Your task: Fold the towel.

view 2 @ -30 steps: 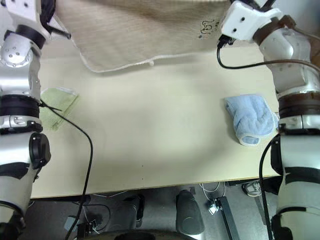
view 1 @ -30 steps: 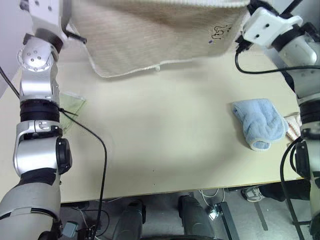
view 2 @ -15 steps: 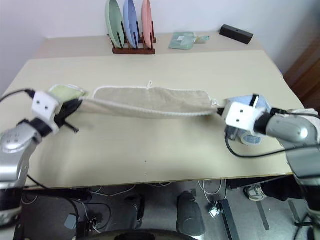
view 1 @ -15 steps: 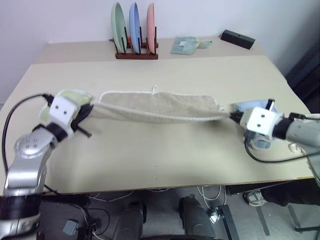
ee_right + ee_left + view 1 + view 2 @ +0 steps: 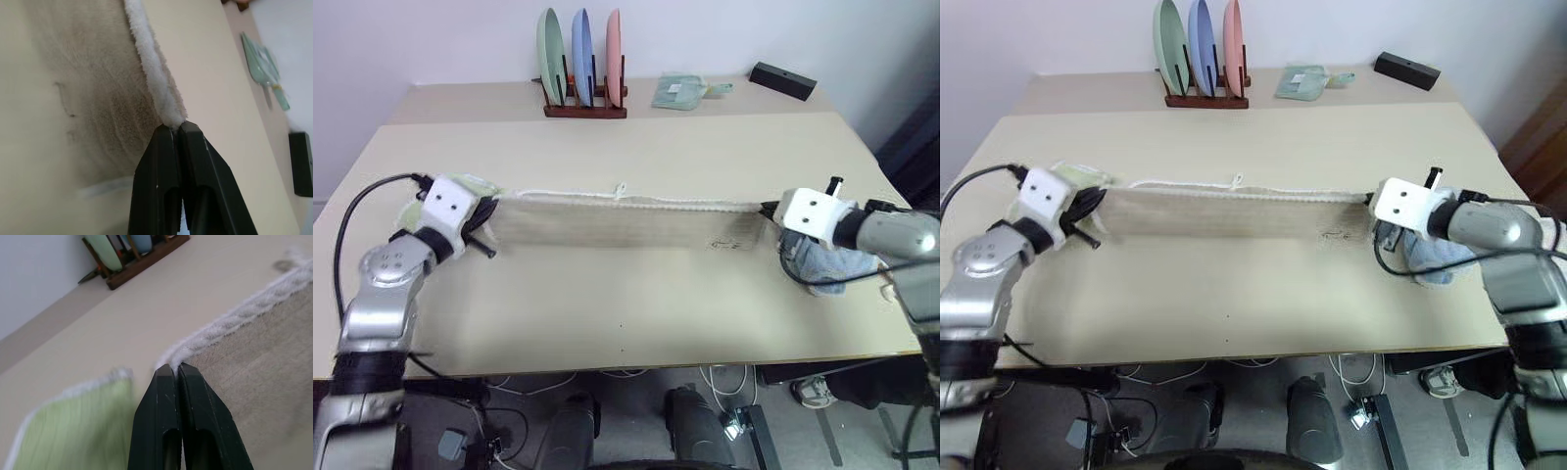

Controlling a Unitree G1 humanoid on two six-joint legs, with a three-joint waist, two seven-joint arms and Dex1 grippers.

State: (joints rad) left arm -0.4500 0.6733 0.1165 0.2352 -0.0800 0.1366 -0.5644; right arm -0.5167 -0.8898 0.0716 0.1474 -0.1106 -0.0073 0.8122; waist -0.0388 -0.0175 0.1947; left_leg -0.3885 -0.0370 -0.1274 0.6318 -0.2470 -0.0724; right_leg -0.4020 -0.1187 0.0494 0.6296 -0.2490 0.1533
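Both grippers pinch the towel point(image 5: 626, 217) at its far corners: the left gripper point(image 5: 174, 372) clamps the white edging at the left end, the right gripper point(image 5: 177, 128) the edging at the right end, fingers pressed together on the cloth. A second ago the towel hung high between raised arms; half a second ago it sagged in a loose band just above the table point(image 5: 636, 304). Now it is held stretched in a taut, straight strip above the middle of the table, its embroidered motif point(image 5: 729, 240) at the near right corner and its small loop point(image 5: 620, 186) on the far edge.

Counted: one beige towel, one green towel point(image 5: 63, 431) just beside the left gripper, one blue towel point(image 5: 822, 269) under the right arm. Far on the table stand three plates point(image 5: 578, 44) in one rack point(image 5: 585, 106), with one pale green packet point(image 5: 680, 90) and one black box point(image 5: 783, 80) to their right.
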